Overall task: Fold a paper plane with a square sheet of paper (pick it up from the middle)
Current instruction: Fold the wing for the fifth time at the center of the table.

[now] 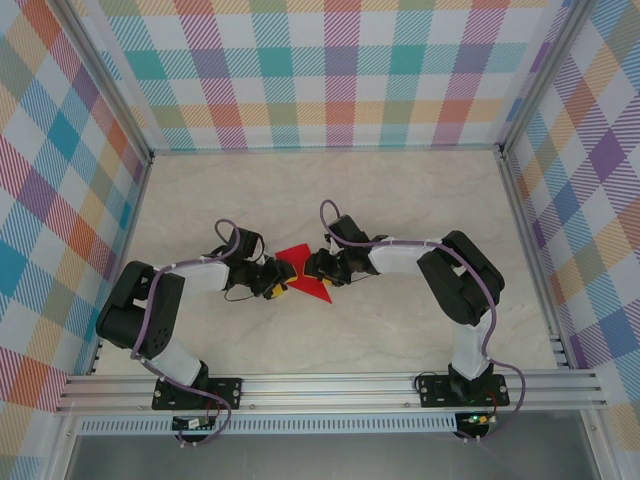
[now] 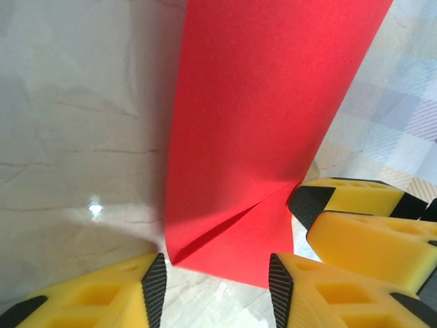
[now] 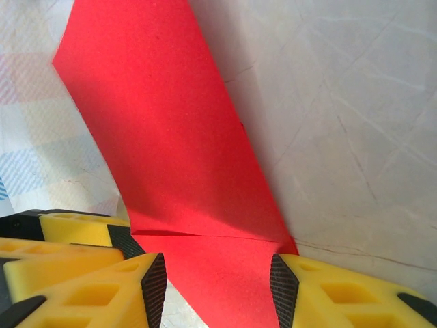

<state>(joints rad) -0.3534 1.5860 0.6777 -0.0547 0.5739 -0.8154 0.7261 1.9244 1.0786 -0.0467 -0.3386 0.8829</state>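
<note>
The square sheet of paper (image 1: 308, 285) is bright red and folded, lying mid-table between my two grippers. In the left wrist view the paper (image 2: 259, 123) rises away from the table with a diagonal crease near its lower edge. That edge sits between the fingers of my left gripper (image 2: 217, 280), which stand apart, each pad close to a paper edge. In the right wrist view the paper (image 3: 177, 157) shows a horizontal crease and runs between the spread fingers of my right gripper (image 3: 218, 283). Its edge touches the right pad (image 3: 283, 287). Both grippers (image 1: 280, 287) (image 1: 318, 272) face each other closely.
The marble-look tabletop (image 1: 400, 200) is walled by checked panels (image 1: 330, 70) at the back and sides. An aluminium rail (image 1: 330, 385) with the arm bases runs along the near edge. The right gripper's yellow fingers (image 2: 355, 229) crowd the left wrist view.
</note>
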